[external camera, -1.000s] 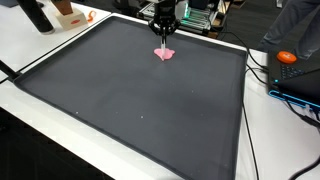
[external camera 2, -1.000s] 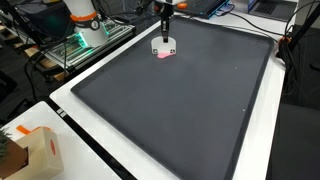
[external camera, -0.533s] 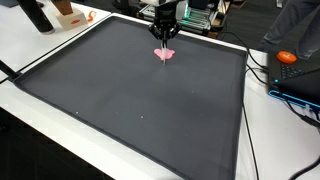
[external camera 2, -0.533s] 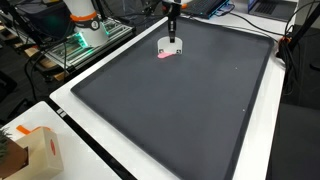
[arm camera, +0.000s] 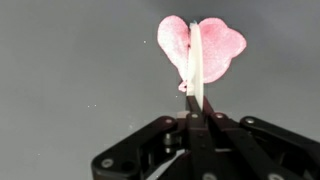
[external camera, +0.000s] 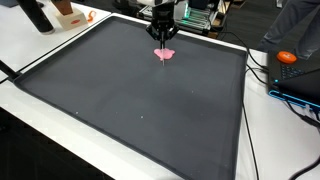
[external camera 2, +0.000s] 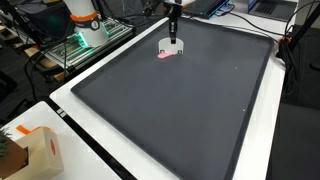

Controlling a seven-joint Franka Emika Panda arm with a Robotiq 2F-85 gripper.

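My gripper is shut on a thin white flat piece, seen edge-on in the wrist view and reaching out past the fingertips. Right behind it, a soft pink lump shaped like two lobes lies on the dark mat. In both exterior views the gripper hangs over the far part of the mat. The white piece dangles just above or against the pink lump. Contact between them cannot be judged.
The large dark mat covers a white table. An orange object and cables lie beside the mat's edge. A cardboard box sits at a table corner. Green-lit equipment stands at the back.
Over the last second the gripper with the white piece shifted slightly along the mat. The last half second shows almost no motion.
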